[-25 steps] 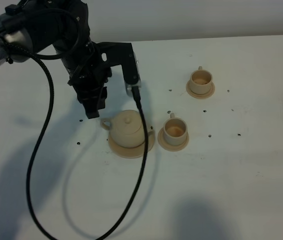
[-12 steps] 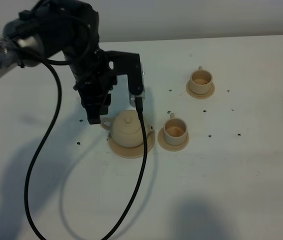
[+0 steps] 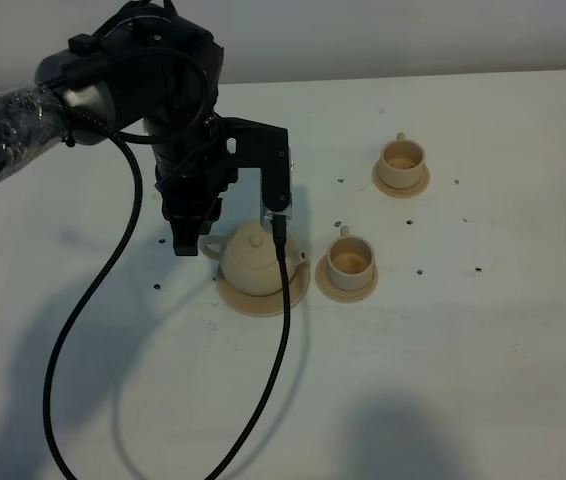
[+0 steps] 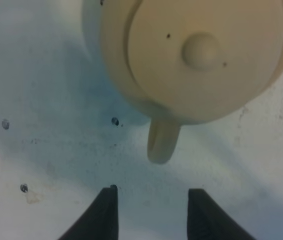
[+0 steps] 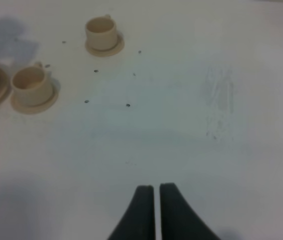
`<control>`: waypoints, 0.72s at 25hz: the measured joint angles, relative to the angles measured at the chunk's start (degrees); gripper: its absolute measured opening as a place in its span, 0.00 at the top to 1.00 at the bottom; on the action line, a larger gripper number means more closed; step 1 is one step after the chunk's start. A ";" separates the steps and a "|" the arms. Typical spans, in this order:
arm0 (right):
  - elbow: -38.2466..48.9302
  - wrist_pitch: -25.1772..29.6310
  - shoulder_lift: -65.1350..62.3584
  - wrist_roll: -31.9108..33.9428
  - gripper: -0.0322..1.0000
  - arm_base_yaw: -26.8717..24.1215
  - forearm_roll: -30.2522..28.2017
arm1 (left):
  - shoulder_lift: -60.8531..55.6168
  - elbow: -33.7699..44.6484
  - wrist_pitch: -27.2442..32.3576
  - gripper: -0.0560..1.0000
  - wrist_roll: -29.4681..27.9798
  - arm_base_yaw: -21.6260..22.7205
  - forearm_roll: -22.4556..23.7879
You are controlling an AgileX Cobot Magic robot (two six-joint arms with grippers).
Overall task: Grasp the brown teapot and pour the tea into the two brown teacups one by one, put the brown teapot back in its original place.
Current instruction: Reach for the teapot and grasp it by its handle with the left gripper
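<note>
The beige teapot (image 3: 251, 257) stands on its wide flat saucer (image 3: 248, 303), loop handle pointing left. My left gripper (image 3: 185, 240) hangs open just left of that handle. In the left wrist view the teapot (image 4: 201, 55) fills the upper right of the frame, and the handle (image 4: 162, 142) points at the gap between my open fingertips (image 4: 152, 196) without touching them. Two beige teacups on small saucers stand to the right, one near (image 3: 350, 262) and one farther back (image 3: 402, 160). My right gripper (image 5: 156, 190) is shut and empty, well away from both cups (image 5: 30, 85) (image 5: 101, 31).
The left arm's black cable (image 3: 285, 330) hangs across the front of the teapot and loops down over the white table (image 3: 483, 350). Small dark specks dot the tabletop around the cups.
My left arm has moved slightly lower, bringing the open gripper closer to the teapot's handle. The teapot and cups have not moved.
</note>
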 joint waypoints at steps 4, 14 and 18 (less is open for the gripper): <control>0.00 0.00 0.00 0.00 0.94 0.00 0.00 | 0.05 0.00 0.00 0.65 -0.16 -0.92 0.89; 0.00 0.00 0.00 0.00 0.94 0.00 0.00 | 1.48 0.00 1.48 0.65 -1.99 -1.71 2.73; 0.00 0.00 0.00 0.00 0.94 0.00 0.00 | 1.73 0.00 1.49 0.65 -2.79 -1.71 2.78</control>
